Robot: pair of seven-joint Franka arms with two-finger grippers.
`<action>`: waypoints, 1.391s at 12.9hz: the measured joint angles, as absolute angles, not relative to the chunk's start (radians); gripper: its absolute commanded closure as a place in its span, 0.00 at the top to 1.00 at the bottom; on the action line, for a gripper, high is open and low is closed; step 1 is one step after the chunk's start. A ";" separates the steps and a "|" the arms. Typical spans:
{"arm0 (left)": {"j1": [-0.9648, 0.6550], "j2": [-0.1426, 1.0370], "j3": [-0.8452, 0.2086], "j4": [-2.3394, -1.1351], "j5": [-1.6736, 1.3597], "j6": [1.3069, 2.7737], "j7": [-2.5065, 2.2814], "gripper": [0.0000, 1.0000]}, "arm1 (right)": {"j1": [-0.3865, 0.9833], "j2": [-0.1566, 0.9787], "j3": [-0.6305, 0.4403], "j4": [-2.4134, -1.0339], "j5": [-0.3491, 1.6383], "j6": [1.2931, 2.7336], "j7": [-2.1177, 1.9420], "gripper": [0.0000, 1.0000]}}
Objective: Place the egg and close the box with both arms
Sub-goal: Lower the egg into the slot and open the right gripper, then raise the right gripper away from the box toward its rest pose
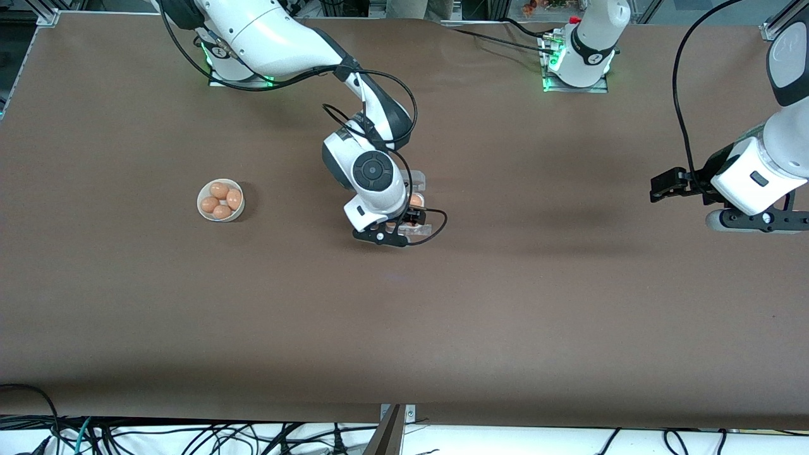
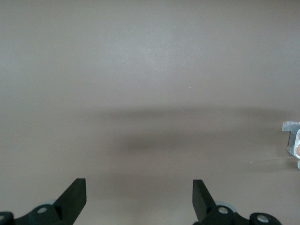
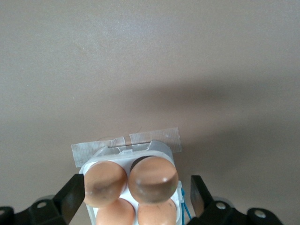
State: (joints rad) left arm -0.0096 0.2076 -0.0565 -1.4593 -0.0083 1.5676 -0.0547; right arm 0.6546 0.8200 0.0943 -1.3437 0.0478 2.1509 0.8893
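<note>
The box (image 3: 174,165) is a whitish tray with several orange-brown eggs filling its cells. Its clear lid (image 3: 123,146) stands open, and the tray is taped to the table. My right gripper (image 3: 137,192) is open just above the tray, its fingers (image 3: 74,193) straddling two eggs without touching them. One of them is the egg (image 3: 153,180). In the front view the right gripper (image 1: 409,221) covers most of the box (image 1: 418,182), with one egg (image 1: 416,200) showing. My left gripper (image 1: 658,188) hangs open over bare table at the left arm's end, nothing between its fingers (image 2: 75,197).
A round white bowl (image 1: 203,213) with several more eggs stands toward the right arm's end of the table. The brown tabletop (image 1: 404,328) stretches wide around the box. A sliver of the box (image 2: 293,140) shows at the edge of the left wrist view.
</note>
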 measured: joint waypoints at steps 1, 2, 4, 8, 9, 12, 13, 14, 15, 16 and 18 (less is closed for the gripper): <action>-0.010 0.208 -0.057 -1.459 -0.008 1.568 -0.055 1.00 | 0.655 0.819 0.093 -1.341 0.048 2.150 0.889 1.00; -0.010 0.208 -0.057 -1.459 -0.008 1.568 -0.055 1.00 | 0.655 0.818 0.089 -1.336 0.048 2.147 0.889 1.00; -0.010 0.208 -0.058 -1.459 -0.008 1.568 -0.055 1.00 | 0.652 0.803 0.071 -1.320 0.048 2.113 0.889 1.00; -0.011 0.208 -0.059 -1.459 -0.008 1.568 -0.055 1.00 | 0.570 0.686 0.051 -1.301 0.050 1.931 0.790 1.00; -0.013 0.208 -0.060 -1.459 -0.008 1.568 -0.056 1.00 | 0.540 0.650 0.051 -1.300 0.055 1.875 0.743 1.00; -0.026 0.208 -0.063 -1.459 -0.009 1.568 -0.074 1.00 | 0.442 0.556 0.049 -1.300 0.084 1.725 0.586 1.00; -0.033 0.208 -0.063 -1.459 -0.009 1.568 -0.081 1.00 | 0.409 0.532 0.048 -1.301 0.086 1.683 0.539 1.00; -0.038 0.208 -0.063 -1.459 -0.009 1.568 -0.090 1.00 | 0.378 0.510 0.047 -1.301 0.087 1.641 0.490 1.00; -0.041 0.208 -0.064 -1.459 -0.009 1.568 -0.095 1.00 | 0.348 0.491 0.044 -1.301 0.088 1.601 0.440 1.00; -0.042 0.208 -0.065 -1.459 -0.009 1.568 -0.097 1.00 | 0.323 0.472 0.033 -1.302 0.089 1.558 0.388 1.00; -0.047 0.208 -0.065 -1.459 -0.009 1.568 -0.102 1.00 | 0.294 0.428 -0.031 -1.314 0.112 1.491 0.267 1.00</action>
State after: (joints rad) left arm -0.0466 0.2076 -0.0650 -1.4593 -0.0090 1.5676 -0.1019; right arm 0.2939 0.4278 -0.0314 -1.3136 0.1117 1.4907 0.2669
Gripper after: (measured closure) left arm 0.000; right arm 0.000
